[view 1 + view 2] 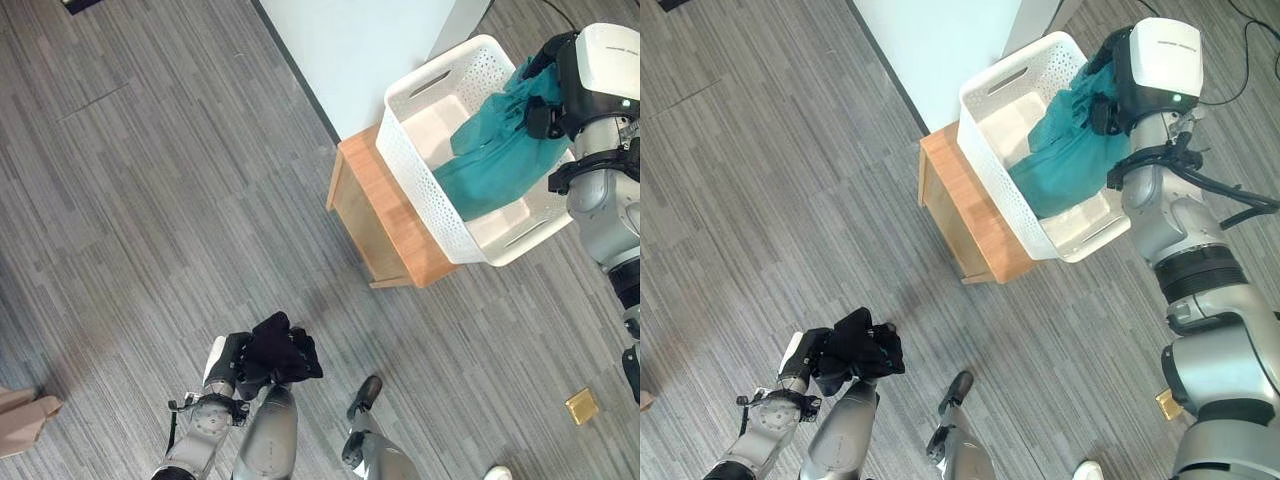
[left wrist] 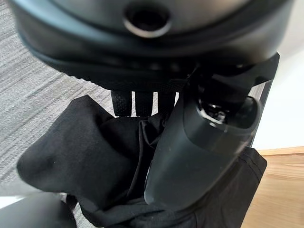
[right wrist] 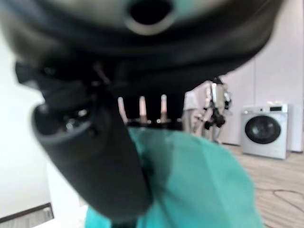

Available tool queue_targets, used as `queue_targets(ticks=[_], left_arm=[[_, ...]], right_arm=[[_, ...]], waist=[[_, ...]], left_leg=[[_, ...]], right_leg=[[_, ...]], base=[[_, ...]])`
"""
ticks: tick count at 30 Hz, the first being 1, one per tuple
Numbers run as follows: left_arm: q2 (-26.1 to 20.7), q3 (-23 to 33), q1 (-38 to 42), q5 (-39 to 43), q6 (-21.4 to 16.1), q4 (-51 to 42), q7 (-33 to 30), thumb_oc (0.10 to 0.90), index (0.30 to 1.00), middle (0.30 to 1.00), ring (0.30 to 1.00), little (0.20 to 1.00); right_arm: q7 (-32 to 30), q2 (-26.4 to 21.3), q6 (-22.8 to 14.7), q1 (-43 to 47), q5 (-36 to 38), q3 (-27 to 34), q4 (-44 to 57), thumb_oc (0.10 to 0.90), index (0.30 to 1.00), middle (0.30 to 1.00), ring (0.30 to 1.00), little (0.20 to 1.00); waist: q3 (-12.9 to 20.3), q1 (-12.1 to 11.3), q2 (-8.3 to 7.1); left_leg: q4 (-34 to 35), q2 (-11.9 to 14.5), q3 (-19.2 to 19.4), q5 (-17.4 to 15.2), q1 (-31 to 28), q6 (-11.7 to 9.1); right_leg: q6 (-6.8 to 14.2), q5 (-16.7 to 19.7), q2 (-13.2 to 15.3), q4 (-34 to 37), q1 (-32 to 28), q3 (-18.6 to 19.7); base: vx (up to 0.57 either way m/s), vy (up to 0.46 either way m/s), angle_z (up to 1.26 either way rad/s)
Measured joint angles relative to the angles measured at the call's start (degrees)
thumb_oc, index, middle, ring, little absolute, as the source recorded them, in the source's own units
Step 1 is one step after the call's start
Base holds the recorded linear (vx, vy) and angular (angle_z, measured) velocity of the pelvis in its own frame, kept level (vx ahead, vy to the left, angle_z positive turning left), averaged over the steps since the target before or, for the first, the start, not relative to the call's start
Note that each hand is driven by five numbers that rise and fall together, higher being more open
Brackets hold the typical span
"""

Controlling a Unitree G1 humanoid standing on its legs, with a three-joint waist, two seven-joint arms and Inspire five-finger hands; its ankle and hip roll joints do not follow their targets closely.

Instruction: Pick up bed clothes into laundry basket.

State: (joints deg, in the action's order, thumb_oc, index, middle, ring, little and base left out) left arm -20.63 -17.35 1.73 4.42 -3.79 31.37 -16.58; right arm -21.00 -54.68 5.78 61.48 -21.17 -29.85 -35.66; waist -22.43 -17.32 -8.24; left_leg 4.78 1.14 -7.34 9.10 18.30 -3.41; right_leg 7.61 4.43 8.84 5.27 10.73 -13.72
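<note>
A white perforated laundry basket stands on a low wooden table. A teal garment hangs from my right hand down into the basket; the wrist view shows the thumb and fingers closed on the teal cloth. My left hand is low over the floor, curled round a bunched black garment. Its wrist view shows the black cloth pinched between the thumb and the fingers.
Grey striped flooring surrounds the table. A white wall with a dark skirting runs behind the basket. A small brass floor plate lies at the lower right. A beige object shows at the left edge. A washing machine stands in the distance.
</note>
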Motion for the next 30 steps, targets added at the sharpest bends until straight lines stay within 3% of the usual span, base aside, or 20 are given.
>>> queue_targets(ticks=[3,4,6,10,11,12,14,17,18,20,23,27,28,29,30], left_arm=[[0.0,0.0,0.5,0.0,0.0,0.0,0.0,0.4,0.3,0.3,0.3,0.3],[0.0,0.1,0.9,0.0,0.0,0.0,0.0,0.4,0.3,0.3,0.3,0.3],[0.6,0.8,1.2,-0.1,0.3,0.2,0.0,0.4,0.3,0.3,0.3,0.3],[0.2,2.3,1.1,-0.1,0.1,-0.1,-0.6,0.4,0.3,0.3,0.3,0.3],[0.0,3.4,1.3,-0.5,0.7,-1.8,-0.4,0.4,0.3,0.3,0.3,0.3],[0.1,4.9,-0.4,-1.8,1.5,-6.1,-0.6,0.4,0.3,0.3,0.3,0.3],[-0.5,5.2,-1.8,-2.4,0.6,-7.2,-2.4,0.4,0.3,0.3,0.3,0.3],[-1.5,6.6,-1.3,-2.5,0.7,-7.3,-2.9,0.4,0.3,0.3,0.3,0.3],[-1.7,8.1,-2.3,-4.0,2.9,-11.5,-3.2,0.4,0.3,0.3,0.3,0.3],[-1.7,9.4,-3.1,-5.0,1.6,-12.4,-5.7,0.4,0.3,0.3,0.3,0.3],[-1.9,10.0,-2.9,-5.1,1.6,-12.3,-6.6,0.4,0.3,0.3,0.3,0.3],[-1.6,9.6,-2.7,-5.1,1.6,-12.3,-6.6,0.4,0.3,0.3,0.3,0.3],[-1.7,9.6,-1.7,-5.5,2.1,-12.9,-6.7,0.4,0.3,0.3,0.3,0.3],[-3.1,11.9,-4.4,-8.5,10.9,-23.0,-5.7,0.4,0.3,0.3,0.3,0.3],[-5.1,12.4,-5.2,-12.8,10.0,-26.1,-7.5,0.4,0.3,0.3,0.3,0.3]], right_arm=[[0.0,0.0,-0.1,0.2,0.0,0.0,0.0,0.598,0.596,0.596,0.596,0.596],[-0.1,0.0,0.0,0.1,0.0,0.1,0.2,0.8,0.9,0.9,0.9,0.9],[0.0,-0.4,1.0,-4.7,-0.6,5.9,8.6,0.8,0.9,0.9,0.9,0.9],[-1.2,-0.9,0.6,-5.3,-2.3,6.3,11.0,0.8,0.9,0.9,0.9,0.9],[-1.2,-1.6,-0.1,-8.6,-2.4,10.7,12.5,0.8,0.9,0.9,0.9,0.9],[-2.2,-1.4,-0.9,-17.0,-2.5,21.1,18.1,0.8,0.9,0.9,0.9,0.9],[-3.7,-1.9,0.4,-18.4,-2.4,22.2,17.4,0.8,0.9,0.9,0.9,0.9],[-3.8,-3.2,1.5,-19.2,-2.4,23.0,15.7,0.8,0.9,0.9,0.9,0.9],[-4.7,-1.0,-0.3,-28.9,-2.5,32.6,19.8,0.8,0.9,0.9,0.9,0.9],[-5.2,-1.0,0.9,-31.1,-2.2,32.4,19.0,0.8,0.9,0.9,0.9,0.9],[-5.2,-1.0,1.7,-31.6,-2.0,32.5,17.2,0.8,0.9,0.9,0.9,0.9],[-5.2,-1.0,1.8,-31.8,-2.0,32.4,16.2,0.8,0.9,0.9,0.9,0.9],[-5.1,1.0,1.7,-33.9,-2.0,32.9,15.7,0.8,0.9,0.9,0.9,0.9],[-4.2,16.3,-4.8,-38.0,-4.2,48.4,16.4,0.8,0.9,0.9,0.9,0.9],[-8.8,27.4,-4.0,-41.0,-1.1,54.0,13.4,0.8,0.9,0.9,0.9,0.9]], waist=[[0.0,0.0,0.0],[0.0,0.1,0.16],[-0.8,0.9,1.17],[-0.8,1.2,1.49],[-0.7,1.9,1.61],[-0.8,1.5,1.57],[-0.7,1.2,1.72],[-0.1,3.4,2.41],[0.0,2.8,2.28],[0.1,3.4,2.46],[0.9,5.5,3.91],[1.1,6.0,4.35],[1.2,6.9,4.49],[0.7,7.9,3.35],[2.3,7.3,1.38]], left_leg=[[-0.2,0.0,0.0,0.0,0.0,0.0],[-0.2,0.0,0.0,0.0,-0.1,0.0],[-0.2,-0.3,0.1,0.0,-1.5,0.0],[-0.2,-0.7,0.4,0.0,-4.0,0.0],[-0.2,-0.6,0.5,-0.3,-4.3,0.0],[-0.2,-0.9,-0.1,-0.2,-4.5,0.1],[-0.2,-1.3,0.7,-0.2,-6.0,0.1],[-0.2,-1.2,0.9,-0.3,-6.3,0.1],[-0.2,-1.0,0.6,-0.2,-6.4,0.2],[-0.2,-1.1,1.1,-0.2,-7.2,0.2],[-0.2,-1.1,1.5,-0.2,-7.3,0.2],[-0.2,-0.7,1.7,-0.2,-7.4,0.2],[-0.5,-0.7,1.9,-0.6,-7.9,0.0],[-0.3,-0.4,2.3,-0.6,-10.2,0.3],[0.2,0.1,2.4,-0.8,-12.7,0.2]], right_leg=[[0.0,0.0,0.0,0.0,-0.1,0.0],[0.0,0.0,0.0,0.0,-0.1,0.0],[0.0,0.0,0.3,0.0,-1.8,-0.2],[0.2,0.1,0.7,0.0,-4.1,-0.1],[0.3,-0.3,0.7,0.0,-4.5,0.0],[0.1,-0.7,0.9,0.0,-5.1,-0.1],[0.1,-0.7,1.4,0.0,-6.1,0.3],[0.2,-0.6,1.4,0.0,-6.2,0.7],[0.1,-0.6,1.1,0.0,-6.7,0.6],[0.1,-0.6,1.3,0.0,-7.0,1.0],[0.1,-0.4,1.3,0.0,-7.0,1.4],[0.1,-0.4,0.9,0.0,-6.9,1.5],[0.0,-0.6,1.1,0.0,-7.0,1.4],[-0.3,-1.6,1.0,-0.4,-10.0,-0.6],[-0.3,-1.6,0.5,-1.0,-11.8,0.6]], base=[[0.01,0.025,0.0],[0.05,0.073,0.03],[0.04,0.035,0.07],[0.06,-0.011,-0.04],[0.1,-0.019,0.23],[0.03,0.002,0.13],[0.0,0.0,-0.1],[0.07,-0.037,-0.04],[0.0,0.0,0.0],[0.0,0.001,-0.1],[0.0,0.0,-0.08],[0.08,-0.008,-0.03],[0.19,-0.018,0.31],[0.06,-0.003,0.38],[0.01,0.0,0.23]])
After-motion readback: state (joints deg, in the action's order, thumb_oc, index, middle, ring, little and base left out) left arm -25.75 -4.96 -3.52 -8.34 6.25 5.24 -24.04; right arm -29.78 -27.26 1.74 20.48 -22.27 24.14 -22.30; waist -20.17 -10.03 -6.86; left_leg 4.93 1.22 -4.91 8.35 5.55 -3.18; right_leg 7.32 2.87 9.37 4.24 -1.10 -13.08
